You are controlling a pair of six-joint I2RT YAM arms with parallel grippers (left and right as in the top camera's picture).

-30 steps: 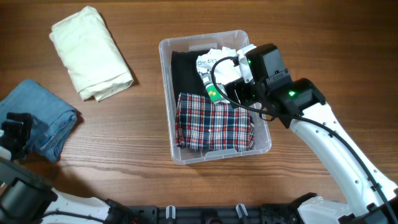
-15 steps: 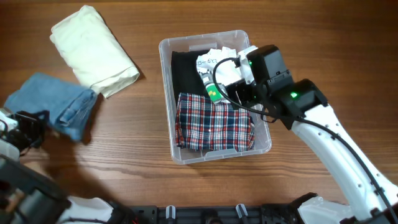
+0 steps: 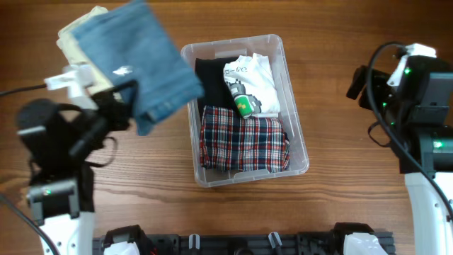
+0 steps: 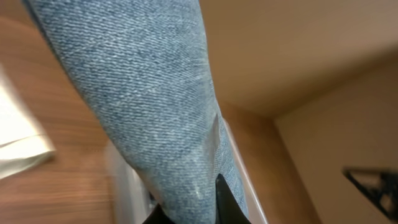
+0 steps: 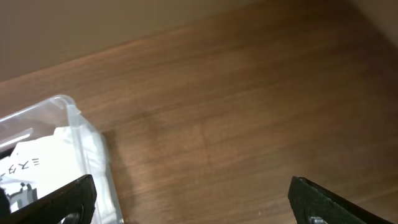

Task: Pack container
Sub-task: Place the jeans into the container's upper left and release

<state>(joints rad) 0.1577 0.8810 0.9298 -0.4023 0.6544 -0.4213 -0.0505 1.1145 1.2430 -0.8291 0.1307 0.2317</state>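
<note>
**Denim held aloft beside a part-filled container**

The left claw (image 4: 189,213) is clamped on a piece of folded blue denim (image 3: 138,60), which hangs clear of the wooden surface (image 3: 340,184). From the left wrist the denim fills about a third of the view, with two dark fingertips (image 4: 225,202) pressed against its lower edge. Seen from overhead, a corner of the denim overlaps the left rim of the container (image 3: 248,177) towards its far end.

On the other side, well apart from the container, the right claw (image 5: 196,205) stands wide open over bare wood with nothing between its fingers. Only a rounded corner of the container shows at the left of its wrist view.

The clear container sits mid-surface between the two arms. A plaid cloth (image 3: 244,145) in red, white and dark blue lies folded in its near half. Beyond it are a black garment (image 3: 211,81) on the left and a white garment (image 3: 253,71) with dark printing on the right. A small green and grey print shows on the white garment near the plaid.

Farthest back, at the surface's far left, a cream cloth (image 3: 69,39) shows only partly past the lifted denim.
</note>
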